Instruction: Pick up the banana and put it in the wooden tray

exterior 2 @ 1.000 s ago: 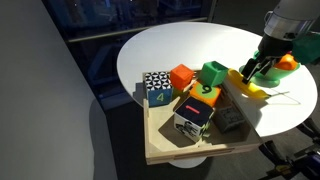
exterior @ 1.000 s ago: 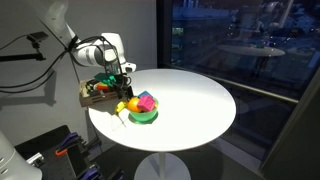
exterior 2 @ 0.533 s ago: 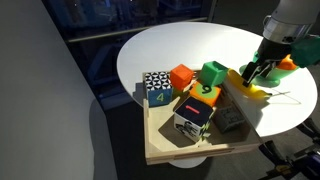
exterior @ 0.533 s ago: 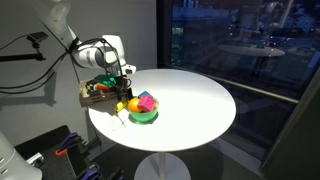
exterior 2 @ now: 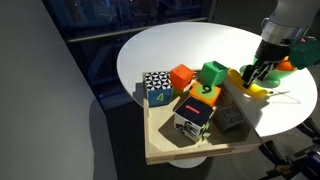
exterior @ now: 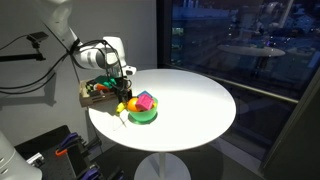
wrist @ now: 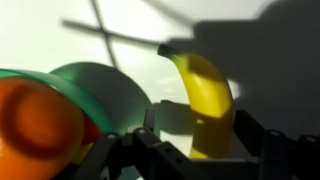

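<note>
The small yellow banana (wrist: pixel 204 90) lies on the white table beside the green bowl (wrist: pixel 105 92). It also shows in both exterior views (exterior 2: pixel 252 90) (exterior: pixel 121 108). My gripper (wrist: pixel 200 132) is low over the banana and open. One finger stands on each side of the fruit, with a small gap still showing on the left. The gripper also shows in both exterior views (exterior 2: pixel 262 72) (exterior: pixel 121 84). The wooden tray (exterior 2: pixel 170 155) holds several coloured blocks and stands next to the banana. It shows in the exterior view (exterior: pixel 87 97) too.
The green bowl (exterior: pixel 144 116) holds a round orange-red fruit (wrist: pixel 35 120) and a pink block (exterior: pixel 146 100). A thin shadow (wrist: pixel 110 35) lies across the table beyond the banana. The table edge (exterior 2: pixel 130 90) is close to the tray. Dark windows stand behind.
</note>
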Robot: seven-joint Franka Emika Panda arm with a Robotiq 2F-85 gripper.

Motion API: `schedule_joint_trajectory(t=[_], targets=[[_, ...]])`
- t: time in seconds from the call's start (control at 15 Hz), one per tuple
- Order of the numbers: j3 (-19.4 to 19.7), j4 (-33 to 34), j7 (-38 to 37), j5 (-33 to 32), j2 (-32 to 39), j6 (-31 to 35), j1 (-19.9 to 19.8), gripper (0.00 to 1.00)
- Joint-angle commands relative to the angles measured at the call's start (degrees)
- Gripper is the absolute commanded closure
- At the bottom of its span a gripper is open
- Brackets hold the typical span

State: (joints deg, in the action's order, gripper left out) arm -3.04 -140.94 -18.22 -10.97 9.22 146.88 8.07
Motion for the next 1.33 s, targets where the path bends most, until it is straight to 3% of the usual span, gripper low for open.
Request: schedule_joint_trajectory(t=[0.0, 0.2, 0.33, 1.27], targets=[[0.3, 0.8, 0.0, -0.2, 0.4, -0.1, 0.0, 0.51], [0.4, 0.9, -0.2, -0.2, 0.2, -0.2, 0.0, 0.75], [0.4, 0.9, 0.1, 0.2, -0.3, -0.4, -0.1, 0.83], [-0.8, 3.4, -0.9, 1.5, -4.2, -2.4, 0.3, 0.83]])
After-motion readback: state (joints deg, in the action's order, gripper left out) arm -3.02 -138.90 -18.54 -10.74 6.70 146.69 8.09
